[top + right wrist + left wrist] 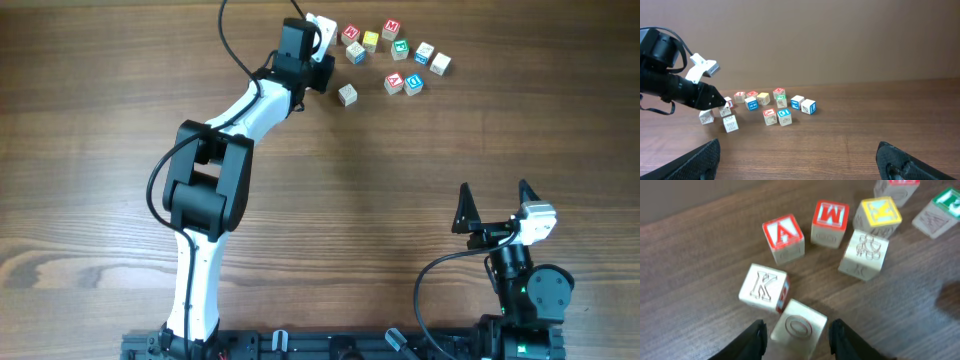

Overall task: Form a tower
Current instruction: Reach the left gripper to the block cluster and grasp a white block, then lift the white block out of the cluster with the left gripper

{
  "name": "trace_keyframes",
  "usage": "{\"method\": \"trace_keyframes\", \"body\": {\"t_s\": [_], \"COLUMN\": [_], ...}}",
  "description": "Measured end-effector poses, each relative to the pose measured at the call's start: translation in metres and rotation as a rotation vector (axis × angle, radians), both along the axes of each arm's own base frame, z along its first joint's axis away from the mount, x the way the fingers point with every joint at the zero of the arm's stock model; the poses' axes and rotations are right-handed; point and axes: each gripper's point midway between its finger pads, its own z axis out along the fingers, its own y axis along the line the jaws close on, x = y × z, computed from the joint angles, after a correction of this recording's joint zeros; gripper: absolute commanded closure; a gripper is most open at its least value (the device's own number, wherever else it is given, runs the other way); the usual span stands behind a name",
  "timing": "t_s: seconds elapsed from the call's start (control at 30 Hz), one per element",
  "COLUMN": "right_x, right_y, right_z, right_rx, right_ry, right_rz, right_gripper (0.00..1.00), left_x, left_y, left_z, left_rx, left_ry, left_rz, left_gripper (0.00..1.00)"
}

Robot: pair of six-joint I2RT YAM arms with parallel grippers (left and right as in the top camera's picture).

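Note:
My left gripper point(798, 335) is low over the table at the back, straddling a pale wooden cube with a ringed O point(798, 325) on top. A black finger stands on each side of it with a thin gap showing, so the jaws are open around the cube. A pale K cube point(762, 286) leans against the O cube's far corner. From overhead the left gripper point(325, 70) hides the O cube. My right gripper point(495, 195) hovers open near the front right, nothing between its fingers point(705, 160). No tower shows in any view.
Behind the O cube lie a red A cube point(783, 236), a red M cube point(830, 221), a yellow K cube point(879, 214) and a pale carved cube point(864, 254). Overhead, several more cubes spread right, such as a blue one point(414, 85), and a lone pale cube point(347, 94).

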Motion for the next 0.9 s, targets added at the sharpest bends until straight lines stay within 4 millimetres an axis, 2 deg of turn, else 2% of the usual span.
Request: {"method": "trace_keyframes", "body": {"t_s": [0.07, 0.1, 0.2, 0.23, 0.47, 0.57, 0.63, 0.67, 0.7, 0.8, 0.83, 0.9], "right_x": [0.000, 0.000, 0.000, 0.000, 0.000, 0.000, 0.000, 0.000, 0.000, 0.000, 0.000, 0.000], "right_y": [0.000, 0.000, 0.000, 0.000, 0.000, 0.000, 0.000, 0.000, 0.000, 0.000, 0.000, 0.000], "right_z": [0.000, 0.000, 0.000, 0.000, 0.000, 0.000, 0.000, 0.000, 0.000, 0.000, 0.000, 0.000], "right_rx": [0.000, 0.000, 0.000, 0.000, 0.000, 0.000, 0.000, 0.000, 0.000, 0.000, 0.000, 0.000], "right_ry": [0.000, 0.000, 0.000, 0.000, 0.000, 0.000, 0.000, 0.000, 0.000, 0.000, 0.000, 0.000], "right_rz": [0.000, 0.000, 0.000, 0.000, 0.000, 0.000, 0.000, 0.000, 0.000, 0.000, 0.000, 0.000], "right_gripper": [0.00, 0.00, 0.00, 0.00, 0.00, 0.00, 0.00, 0.00, 0.00, 0.00, 0.00, 0.00], "left_x": [0.004, 0.004, 0.002, 0.003, 0.009, 0.007, 0.005, 0.005, 0.005, 0.005, 0.005, 0.006], "left_y": [-0.002, -0.002, 0.001, 0.001, -0.003, -0.005, -0.005, -0.006, -0.006, -0.006, -0.006, -0.007], "left_z": [0.002, -0.008, -0.032, -0.032, -0.024, -0.026, -0.028, -0.028, -0.028, -0.028, -0.028, -0.027], "left_rx": [0.003, 0.011, 0.061, 0.070, 0.111, 0.134, 0.141, 0.144, 0.146, 0.151, 0.152, 0.152], "left_ry": [-0.024, -0.020, -0.001, -0.009, -0.074, -0.071, -0.064, -0.065, -0.065, -0.069, -0.070, -0.073], "left_rz": [-0.010, -0.013, -0.035, -0.041, -0.092, -0.112, -0.118, -0.122, -0.123, -0.130, -0.130, -0.131], "left_gripper": [0.33, 0.32, 0.33, 0.33, 0.56, 0.54, 0.47, 0.47, 0.54, 0.63, 0.70, 0.74]}}
